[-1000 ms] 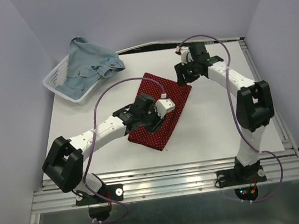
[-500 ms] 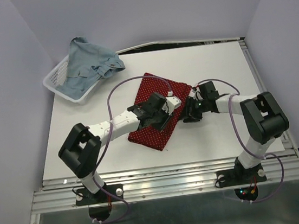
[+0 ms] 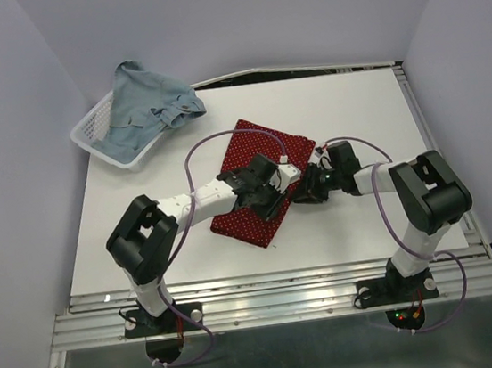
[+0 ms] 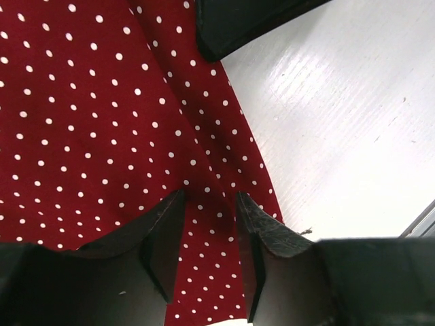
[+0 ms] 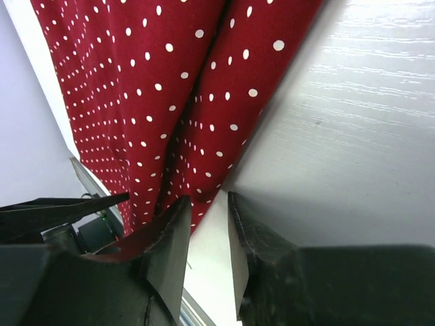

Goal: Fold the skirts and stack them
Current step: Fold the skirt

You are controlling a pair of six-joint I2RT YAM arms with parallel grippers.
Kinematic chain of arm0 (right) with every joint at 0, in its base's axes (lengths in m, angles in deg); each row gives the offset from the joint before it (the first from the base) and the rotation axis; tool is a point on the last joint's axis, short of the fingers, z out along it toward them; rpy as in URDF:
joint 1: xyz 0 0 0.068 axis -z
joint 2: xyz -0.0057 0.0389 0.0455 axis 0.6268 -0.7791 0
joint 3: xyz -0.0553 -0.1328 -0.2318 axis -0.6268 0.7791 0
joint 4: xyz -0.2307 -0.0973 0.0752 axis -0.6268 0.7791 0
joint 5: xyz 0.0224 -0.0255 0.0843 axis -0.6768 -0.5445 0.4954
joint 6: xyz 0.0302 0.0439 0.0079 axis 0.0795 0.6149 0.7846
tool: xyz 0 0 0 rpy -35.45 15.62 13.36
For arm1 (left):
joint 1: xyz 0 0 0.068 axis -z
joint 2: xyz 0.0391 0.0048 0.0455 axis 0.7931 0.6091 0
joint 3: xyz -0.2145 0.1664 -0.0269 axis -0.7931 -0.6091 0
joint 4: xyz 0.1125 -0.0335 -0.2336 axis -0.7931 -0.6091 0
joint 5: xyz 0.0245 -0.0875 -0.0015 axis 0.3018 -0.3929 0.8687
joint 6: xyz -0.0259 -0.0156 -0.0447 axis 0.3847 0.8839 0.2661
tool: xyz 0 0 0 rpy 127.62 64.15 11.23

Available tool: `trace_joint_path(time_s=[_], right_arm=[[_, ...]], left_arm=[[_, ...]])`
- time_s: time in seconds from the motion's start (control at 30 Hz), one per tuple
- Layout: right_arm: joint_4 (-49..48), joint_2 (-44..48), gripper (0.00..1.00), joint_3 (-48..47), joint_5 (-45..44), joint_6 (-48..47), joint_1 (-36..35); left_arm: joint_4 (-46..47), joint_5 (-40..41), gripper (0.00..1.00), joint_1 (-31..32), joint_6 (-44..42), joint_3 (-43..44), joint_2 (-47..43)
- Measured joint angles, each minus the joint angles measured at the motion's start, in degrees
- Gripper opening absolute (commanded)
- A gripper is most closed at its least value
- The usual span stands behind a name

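Note:
The dark red dotted skirt (image 3: 264, 146) lies folded flat in the middle of the table (image 3: 359, 224). My left gripper (image 3: 274, 197) is low over its right side. In the left wrist view the skirt (image 4: 102, 102) fills the left part of the frame, and my left gripper (image 4: 211, 195) is open, with dotted cloth and a crease showing between the jaws. My right gripper (image 3: 301, 192) is at the skirt's right edge. In the right wrist view my right gripper (image 5: 208, 197) is open by a narrow gap over bare table, with the skirt's hem (image 5: 156, 81) at one fingertip. The light blue denim skirt (image 3: 142, 107) is heaped in the basket.
The white mesh basket (image 3: 87, 136) sits at the table's back left corner. Metal rails (image 3: 285, 282) run along the front edge, and more rails line the right side. Grey walls enclose the left, back and right.
My right arm swung from the back of the table down to the red skirt's right edge, and its jaws narrowed. My left gripper shifted slightly right over the skirt.

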Motion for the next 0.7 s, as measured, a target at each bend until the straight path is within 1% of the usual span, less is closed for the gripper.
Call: trace_joint_path(time_s=[0.03, 0.07, 0.13, 0.17, 0.2, 0.23, 0.3, 0.37, 0.4, 0.43, 0.7], right_arm=[[-0.3, 0.0, 0.31, 0.1, 0.1, 0.0, -0.1], [-0.6, 0.0, 0.29, 0.3, 0.0, 0.0, -0.2], [-1.2, 0.0, 0.25, 0.9, 0.3, 0.1, -0.4], [-1.3, -0.2, 0.22, 0.9, 0.3, 0.2, -0.6], [-1.4, -0.3, 0.2, 0.9, 0.3, 0.2, -0.7], [-1.7, -0.6, 0.15, 0.9, 0.4, 0.2, -1.0], [-2.1, -1.3, 0.09, 0.9, 0.6, 0.3, -1.4], [-2.5, -1.9, 0.06, 0.9, 0.9, 0.3, -1.6], [-2.6, -2.4, 0.03, 0.9, 1.1, 0.4, -1.7], [-2.8, -2.6, 0.01, 0.9, 1.3, 0.4, -1.7], [-3.4, -2.9, 0.01, 0.9, 1.8, 0.6, -1.7]], left_arm=[[-0.1, 0.0, 0.37, 0.0, 0.0, 0.0, 0.2], [-0.1, 0.0, 0.3, 0.0, 0.1, 0.0, 0.5], [-0.2, 0.0, 0.21, 0.0, 0.0, 0.0, 0.9], [-0.3, 0.0, 0.12, 0.0, 0.0, 0.0, 1.0], [-0.3, 0.0, 0.08, 0.0, 0.0, 0.0, 1.1], [-0.3, -0.1, 0.01, 0.0, 0.1, 0.0, 1.1], [-0.6, -0.5, 0.0, 0.0, 0.0, 0.2, 1.1], [-0.9, -0.9, 0.0, 0.0, 0.0, 0.4, 1.1], [-1.2, -1.2, 0.0, 0.0, 0.0, 0.8, 1.1], [-1.4, -1.4, 0.0, 0.0, 0.0, 0.9, 1.1], [-3.7, -3.1, 0.0, 0.7, 0.0, 2.3, 0.5]])
